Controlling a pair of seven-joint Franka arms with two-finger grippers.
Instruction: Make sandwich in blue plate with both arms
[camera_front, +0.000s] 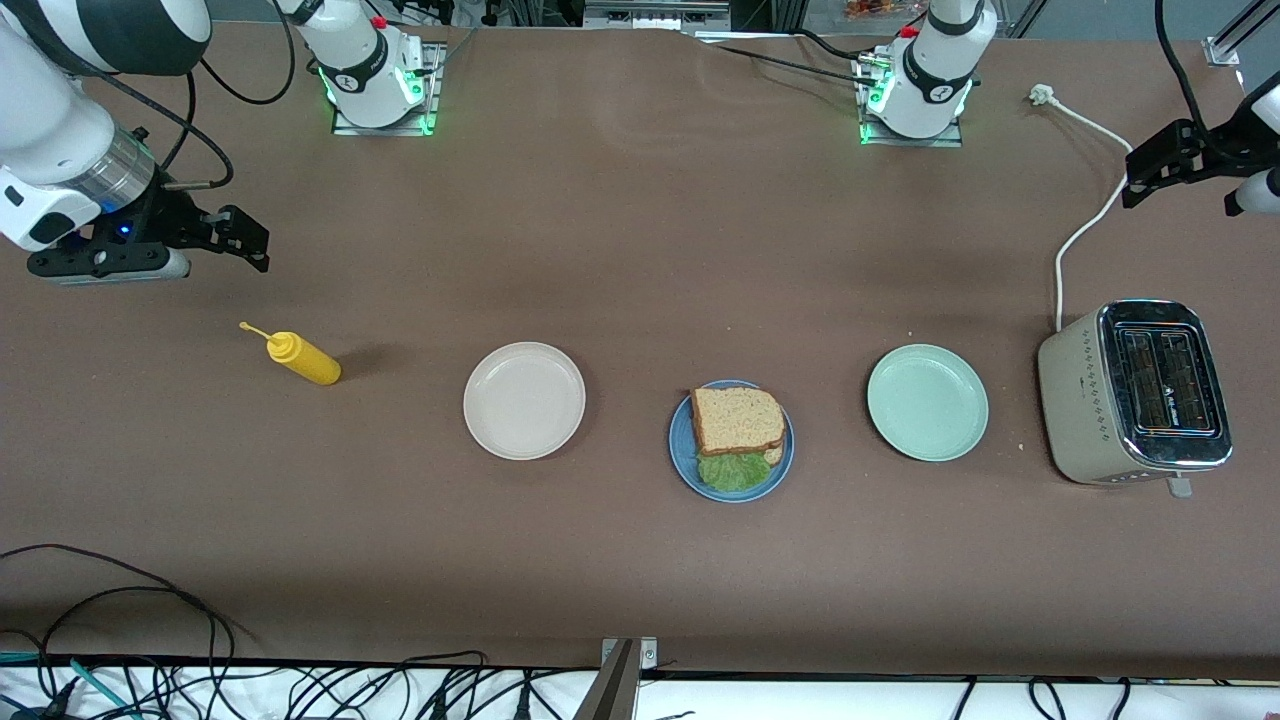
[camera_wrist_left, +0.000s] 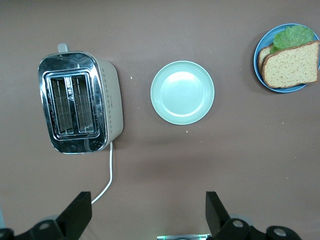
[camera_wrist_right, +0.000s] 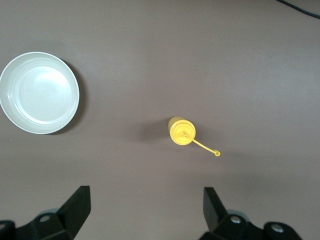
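Centrally, one sandwich (camera_front: 738, 425) lies on the blue plate (camera_front: 684, 455), between one beige plate (camera_front: 524, 400) and one mint plate (camera_front: 927, 402). One toaster (camera_front: 1135, 392) and one bottle (camera_front: 302, 359) flank them. Right gripper (camera_front: 240, 238) and left gripper (camera_front: 1150, 172) hover, fingers apart, empty.

The blue plate (camera_front: 731, 441) sits mid-table, and everything else is placed from it. The sandwich (camera_front: 738, 420) lies on it, its lettuce leaf (camera_front: 733, 470) sticking out on the side nearer the front camera. Just beside the blue plate, toward the right arm's end, lies the beige plate (camera_front: 524, 400); well past that stands the squeeze bottle (camera_front: 303, 360). Toward the left arm's end lies the mint-green plate (camera_front: 927, 402), then the toaster (camera_front: 1135, 392), its cord (camera_front: 1082, 230) running away from the front camera.
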